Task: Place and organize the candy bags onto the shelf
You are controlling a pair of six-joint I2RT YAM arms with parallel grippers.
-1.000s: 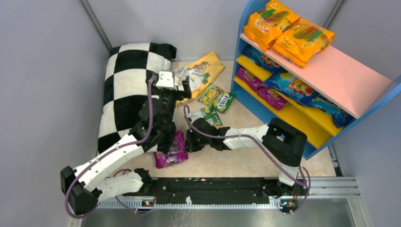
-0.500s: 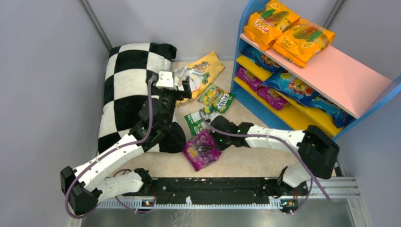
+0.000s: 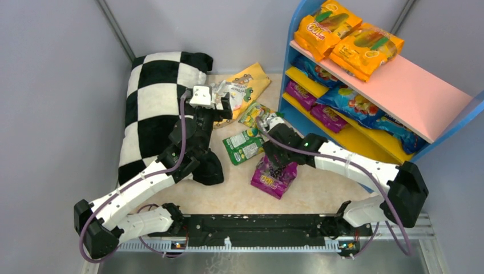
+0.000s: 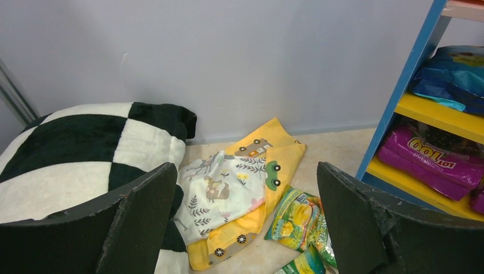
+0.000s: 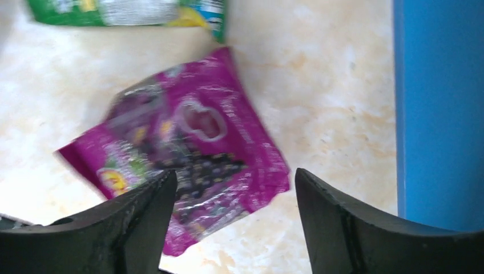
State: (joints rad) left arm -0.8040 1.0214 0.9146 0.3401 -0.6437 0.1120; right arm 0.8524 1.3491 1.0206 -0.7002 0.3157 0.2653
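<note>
A purple candy bag [image 3: 273, 181] [image 5: 194, 142] lies flat on the floor in front of the shelf [image 3: 399, 85]. My right gripper [image 3: 277, 165] [image 5: 234, 211] hovers just above it, open, with the bag free below the jaws. Green candy bags [image 3: 244, 147] [image 4: 297, 214] lie on the floor between the arms. On the shelf, orange bags [image 3: 348, 37] rest on the pink top, with blue bags [image 3: 351, 103] and purple bags [image 3: 325, 117] on the yellow boards. My left gripper [image 3: 224, 108] [image 4: 245, 222] stands wide open and empty over the floor by the pillow.
A black-and-white checkered pillow [image 3: 151, 108] fills the left side. A yellow printed cloth [image 3: 242, 85] [image 4: 245, 182] lies at the back by the wall. The shelf's blue upright [image 5: 439, 108] stands just right of my right gripper.
My right gripper carried the purple bag from beside the left arm rightward toward the shelf, then opened and let it go onto the floor. The left arm has not moved.
</note>
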